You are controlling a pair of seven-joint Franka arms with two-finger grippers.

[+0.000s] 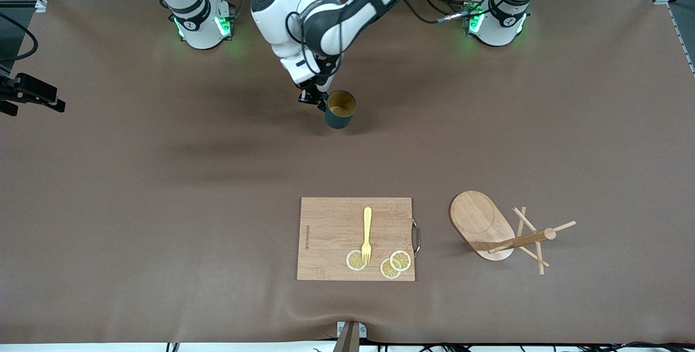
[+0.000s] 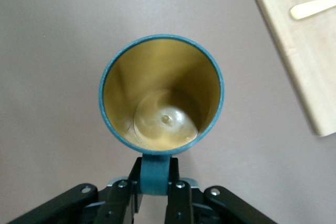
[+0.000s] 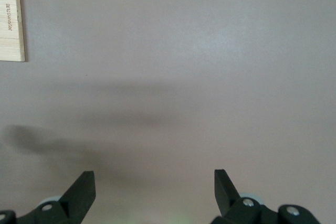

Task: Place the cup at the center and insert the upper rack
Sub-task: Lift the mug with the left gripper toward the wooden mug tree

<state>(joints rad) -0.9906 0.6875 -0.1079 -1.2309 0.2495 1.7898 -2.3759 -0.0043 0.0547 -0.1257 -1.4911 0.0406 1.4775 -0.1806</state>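
1. Brown mat table (image 1: pixel 163 205); robot bases along one edge, cluttered frames and cables past it.
2. Right gripper (image 3: pixel 155 190): seen in its wrist view and at the front view's left edge, jaws spread wide, nothing between them, bare mat under them. A corner of the cutting board (image 3: pixel 11 17) shows ahead of the jaws. Arm waits.
3. Left gripper (image 1: pixel 317 99): jaws pressed together on the loop handle of the cup (image 1: pixel 340 109). In the left wrist view the handle sits pinched between the fingers (image 2: pixel 181 198), and the cup's tan inside opens up just ahead of the jaws.
4. Cup is upright, near mid-table; it is held clear of the mat.
5. Cutting board (image 1: pixel 331 232) is well apart from the jaws, nearer the front camera; fork (image 1: pixel 367 234) and three lemon slices (image 1: pixel 400 260) on it.
6. Upper rack (image 1: pixel 502 232) stands upright on its base beside the board, toward the left arm's end, pegs sticking out from its post.
7. Nothing stands between cup and rack.
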